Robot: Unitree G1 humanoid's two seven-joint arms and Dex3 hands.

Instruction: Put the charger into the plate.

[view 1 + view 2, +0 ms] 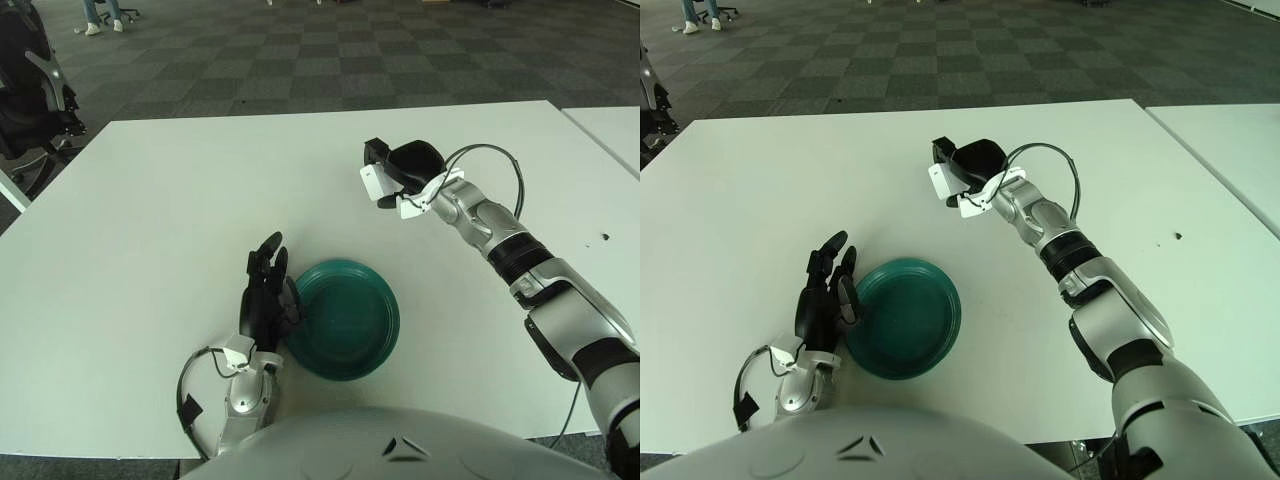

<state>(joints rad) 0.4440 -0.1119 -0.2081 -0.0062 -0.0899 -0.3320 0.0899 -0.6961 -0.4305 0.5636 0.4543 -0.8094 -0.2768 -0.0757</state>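
My right hand is raised above the far middle of the white table, its dark fingers curled around a small white charger. The charger hangs well above the tabletop, beyond and slightly right of the plate. A dark green round plate lies near the table's front edge with nothing in it. My left hand shows just left of the plate, fingers extended and relaxed, holding nothing. In the right eye view the charger and the plate appear the same way.
A black office chair stands off the table's far left corner. A second white table adjoins on the right. A dark speck marks the tabletop at the right. Checkered carpet lies beyond.
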